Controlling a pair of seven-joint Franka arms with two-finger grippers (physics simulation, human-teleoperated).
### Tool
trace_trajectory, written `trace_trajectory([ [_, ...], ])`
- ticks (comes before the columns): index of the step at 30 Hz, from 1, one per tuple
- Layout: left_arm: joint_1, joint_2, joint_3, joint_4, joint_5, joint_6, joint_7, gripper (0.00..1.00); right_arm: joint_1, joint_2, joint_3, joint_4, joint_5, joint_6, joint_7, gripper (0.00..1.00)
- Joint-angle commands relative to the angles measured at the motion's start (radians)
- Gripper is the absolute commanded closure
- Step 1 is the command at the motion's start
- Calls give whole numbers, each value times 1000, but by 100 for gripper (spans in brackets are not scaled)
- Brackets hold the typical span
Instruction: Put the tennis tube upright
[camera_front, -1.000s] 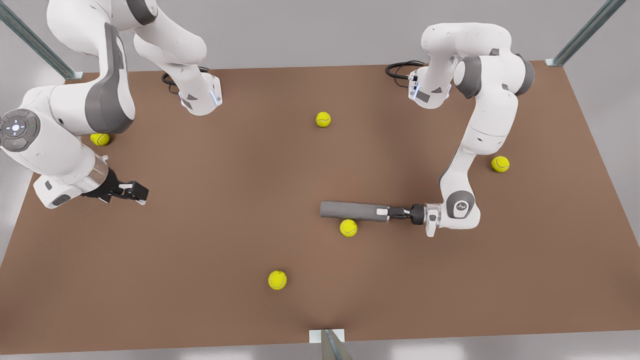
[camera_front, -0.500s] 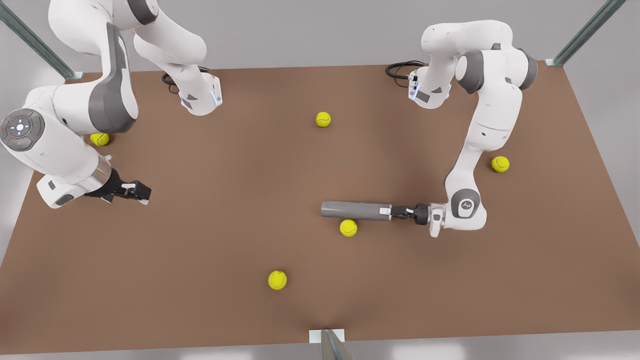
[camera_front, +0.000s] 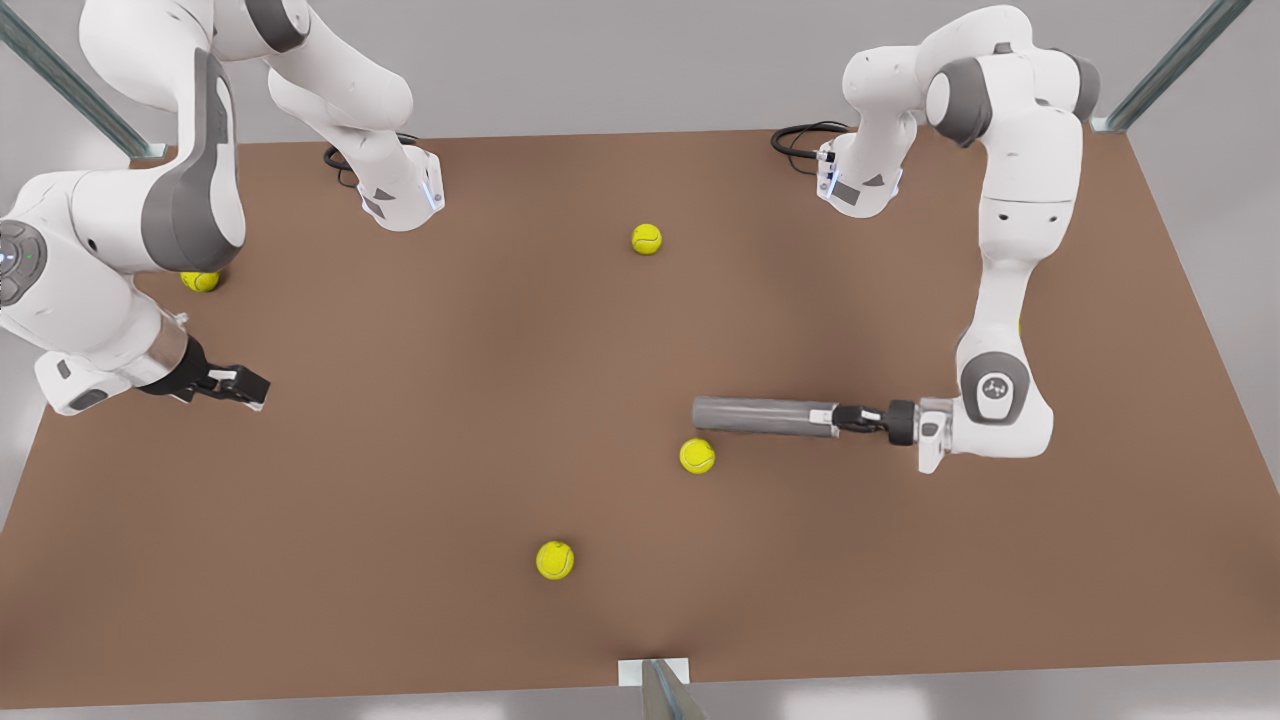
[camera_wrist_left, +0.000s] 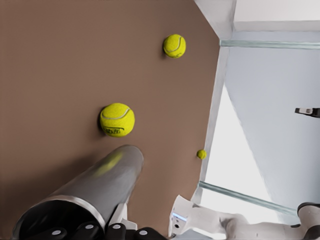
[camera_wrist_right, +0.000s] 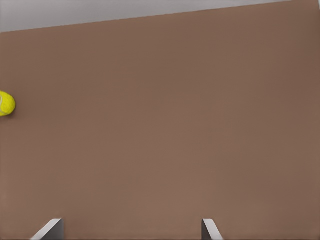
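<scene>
Your tennis tube (camera_front: 765, 416) lies level, not upright, toward the front view's right of the desk (camera_front: 420, 520), hollow rimmed end toward the left gripper (camera_front: 836, 418), whose fingers (camera_wrist_left: 118, 220) grip that end. A tennis ball (camera_front: 697, 456) sits just beside the tube's far end, apart from it; 1 more (camera_front: 555, 560) lies nearer the front edge, another (camera_front: 646, 239) near the back. Your right gripper (camera_front: 240, 385), fingers (camera_wrist_right: 47, 230) spread open, hovers over bare desk at the front view's left.

Front view: high, looking down on table (camera_front: 400, 560). Wrist views: close, low; share table.
</scene>
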Motion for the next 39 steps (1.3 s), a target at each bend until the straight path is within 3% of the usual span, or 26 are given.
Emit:
trace_trajectory([
  [1,-1,0,4,7,47,-10,-8,79,1,0,0,2,0,1,0,0],
  [19,11,-91,136,222,415,-183,-230,79,8,0,3,0,-4,-1,0,0],
  [24,7,-128,130,297,607,-182,-403,79,-9,0,3,0,-4,-1,-3,0],
  [39,-22,-224,125,308,932,-102,-819,79,-6,0,2,2,-7,-1,-2,0],
])
